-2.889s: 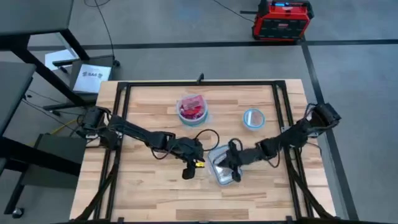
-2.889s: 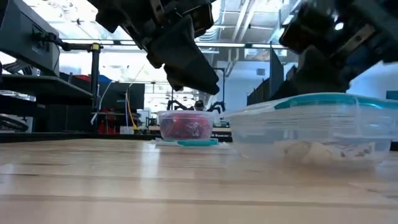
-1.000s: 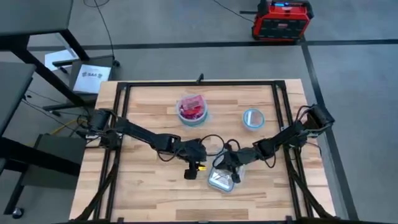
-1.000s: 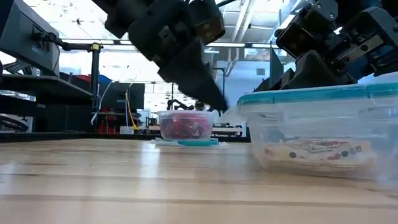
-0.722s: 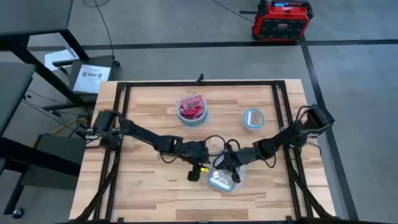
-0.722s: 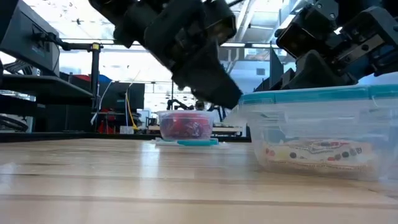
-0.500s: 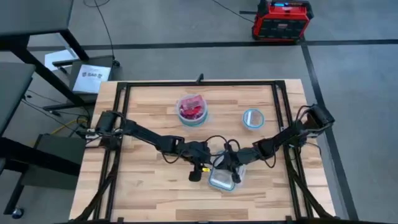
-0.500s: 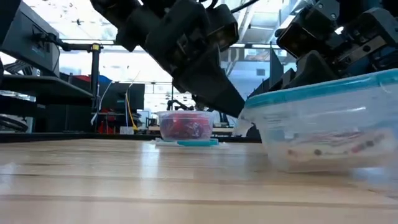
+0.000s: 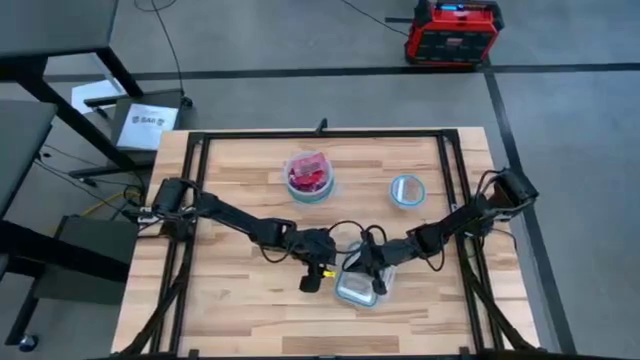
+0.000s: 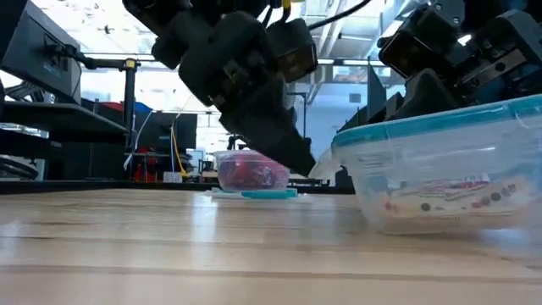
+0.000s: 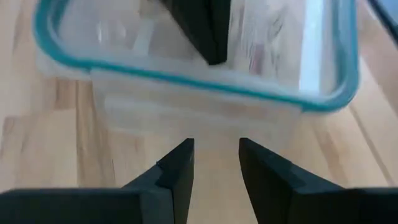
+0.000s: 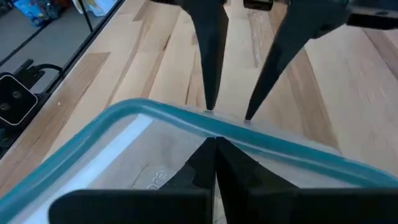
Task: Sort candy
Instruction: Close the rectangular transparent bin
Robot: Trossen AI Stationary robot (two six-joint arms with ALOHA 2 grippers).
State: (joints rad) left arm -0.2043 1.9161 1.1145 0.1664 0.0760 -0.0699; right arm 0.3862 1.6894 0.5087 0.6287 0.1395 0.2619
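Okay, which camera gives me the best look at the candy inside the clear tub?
The low view: through the tub wall, the wrapped candy lies along the bottom. From the high view the tub is tiny and its contents unclear. Both wrist views show mostly the teal rim, no clear candy.

We are in a workshop or lab. A grey concrete floor (image 9: 300, 45) surrounds our wooden table (image 9: 240, 300); a red power unit (image 9: 452, 32) and cables lie about.
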